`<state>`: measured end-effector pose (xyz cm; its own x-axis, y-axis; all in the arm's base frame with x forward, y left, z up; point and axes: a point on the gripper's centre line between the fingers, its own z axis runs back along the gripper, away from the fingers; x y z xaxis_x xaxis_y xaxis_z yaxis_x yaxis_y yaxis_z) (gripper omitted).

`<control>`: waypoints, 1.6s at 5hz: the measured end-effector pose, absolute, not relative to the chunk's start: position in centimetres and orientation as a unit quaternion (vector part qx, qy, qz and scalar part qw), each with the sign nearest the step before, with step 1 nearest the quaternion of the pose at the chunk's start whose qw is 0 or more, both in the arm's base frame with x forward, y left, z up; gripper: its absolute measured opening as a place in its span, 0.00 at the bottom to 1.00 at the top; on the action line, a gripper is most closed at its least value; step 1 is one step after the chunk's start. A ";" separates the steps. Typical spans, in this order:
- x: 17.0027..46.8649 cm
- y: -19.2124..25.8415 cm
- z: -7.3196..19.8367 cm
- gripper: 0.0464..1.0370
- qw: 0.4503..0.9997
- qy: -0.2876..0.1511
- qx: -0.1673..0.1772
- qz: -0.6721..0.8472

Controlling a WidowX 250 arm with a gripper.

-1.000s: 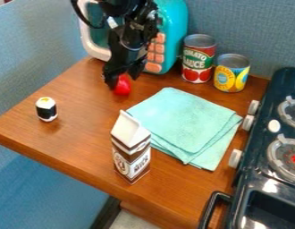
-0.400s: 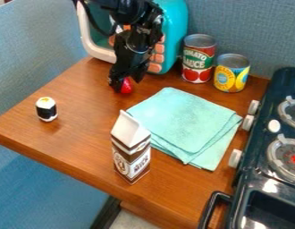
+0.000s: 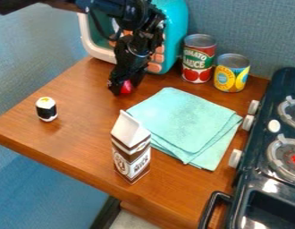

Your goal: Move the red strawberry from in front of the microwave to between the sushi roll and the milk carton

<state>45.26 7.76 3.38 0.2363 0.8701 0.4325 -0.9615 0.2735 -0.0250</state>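
Your tool hangs low over the far part of the wooden surface, right at a small red object that sits near the front of the teal toy microwave. The tool covers part of that red object, and you cannot tell from here whether it is closed on it or still open around it. Just toward the camera and to the right of the object lies a folded light-green cloth, its layers slightly fanned at the near right edge. A brown and white milk carton stands upright in front of the cloth, near the surface's front edge. Over to your left in the view, well apart from the tool, a small black and white piece with a yellow spot on top stands alone. Right of the microwave you have two upright cans by the back wall, a red and green one and a yellow and blue one. The dark toy stove runs along the right side.
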 end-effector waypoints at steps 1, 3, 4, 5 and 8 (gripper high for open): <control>45.1 8.3 3.1 0.72 0.781 -0.175 0.125 0.586; 43.5 8.7 3.2 0.69 0.864 -0.095 0.059 0.490; 41.3 10.1 5.3 0.69 0.913 -0.082 0.053 0.395; 39.0 10.0 7.1 0.69 0.937 -0.084 0.069 0.332; 32.8 7.2 3.2 0.69 0.968 -0.023 0.117 0.223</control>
<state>32.83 7.25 3.23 0.8997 0.4257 0.0962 -0.4364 0.8734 0.2160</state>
